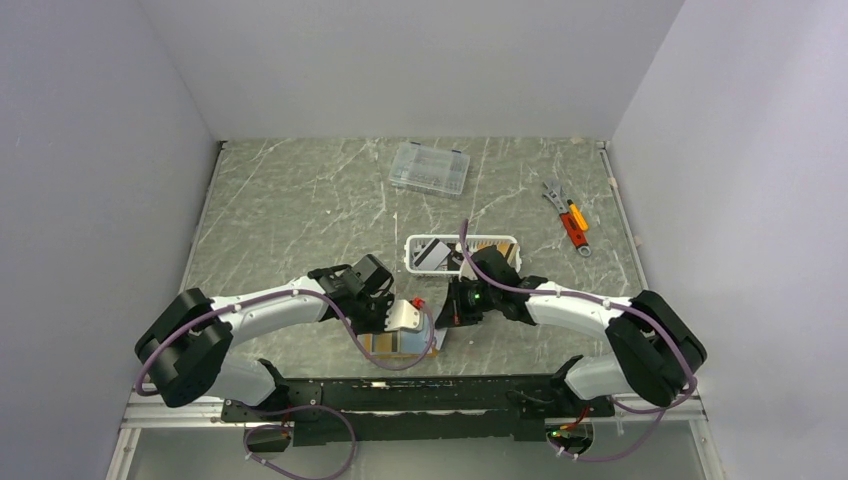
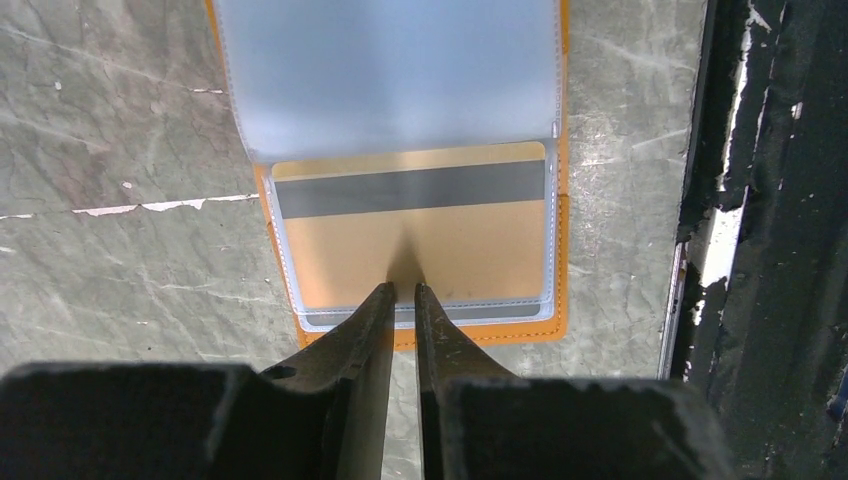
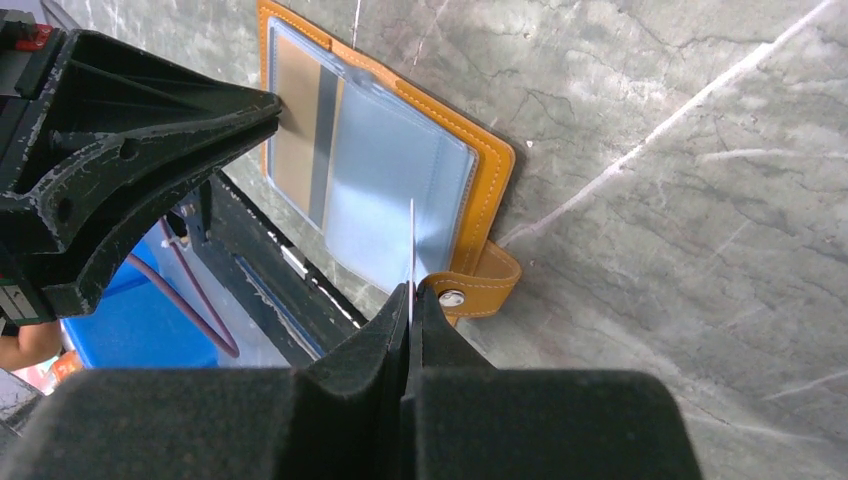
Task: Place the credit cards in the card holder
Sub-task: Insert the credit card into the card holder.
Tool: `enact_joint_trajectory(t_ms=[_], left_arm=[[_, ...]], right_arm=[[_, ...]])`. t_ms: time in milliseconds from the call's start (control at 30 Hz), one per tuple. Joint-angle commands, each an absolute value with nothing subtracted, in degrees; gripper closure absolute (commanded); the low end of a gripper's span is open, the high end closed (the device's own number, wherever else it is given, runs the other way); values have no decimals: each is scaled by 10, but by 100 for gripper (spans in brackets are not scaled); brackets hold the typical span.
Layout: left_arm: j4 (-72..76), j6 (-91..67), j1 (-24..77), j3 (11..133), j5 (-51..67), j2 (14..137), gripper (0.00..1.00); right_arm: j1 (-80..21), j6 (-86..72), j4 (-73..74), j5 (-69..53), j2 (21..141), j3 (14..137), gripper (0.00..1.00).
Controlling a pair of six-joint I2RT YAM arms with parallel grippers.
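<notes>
The orange card holder (image 1: 398,343) lies open at the table's near edge, its clear pockets up. A gold-brown card (image 2: 420,240) with a dark stripe sits in one pocket. My left gripper (image 2: 402,290) is shut and empty, its tips at the holder's (image 2: 480,335) left end; it also shows in the right wrist view (image 3: 262,105). My right gripper (image 3: 411,292) is shut on a thin pale card (image 3: 411,240) seen edge-on, standing over the pale-blue pocket beside the snap strap (image 3: 480,285). More cards (image 1: 432,254) lie in the white basket (image 1: 500,242).
A clear compartment box (image 1: 430,168) stands at the back. A wrench with an orange handle (image 1: 568,218) lies at the right. The black frame at the table's near edge (image 2: 760,200) runs right beside the holder. Both grippers (image 1: 395,310) (image 1: 447,312) are close together.
</notes>
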State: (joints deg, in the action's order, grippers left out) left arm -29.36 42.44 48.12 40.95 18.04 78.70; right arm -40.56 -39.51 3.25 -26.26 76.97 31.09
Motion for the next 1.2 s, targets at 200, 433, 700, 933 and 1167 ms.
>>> enact_joint_trajectory(t_ms=[200,433,700,933,1167], left_arm=[[-305,443,485,401,171,770,83],[-319,450,485,412,171,758,85],[-379,447,484,513,235,744,86],[-352,447,502,542,307,795,85],[-306,454,513,528,307,849,86]], right_arm=[[-411,-421,-50,-286,807,300,100],[-411,-430,-75,-299,823,297,100],[-411,-437,-98,-311,828,300,100],[-413,-443,-121,-332,843,305,100],[-412,-449,-142,-351,852,303,100]])
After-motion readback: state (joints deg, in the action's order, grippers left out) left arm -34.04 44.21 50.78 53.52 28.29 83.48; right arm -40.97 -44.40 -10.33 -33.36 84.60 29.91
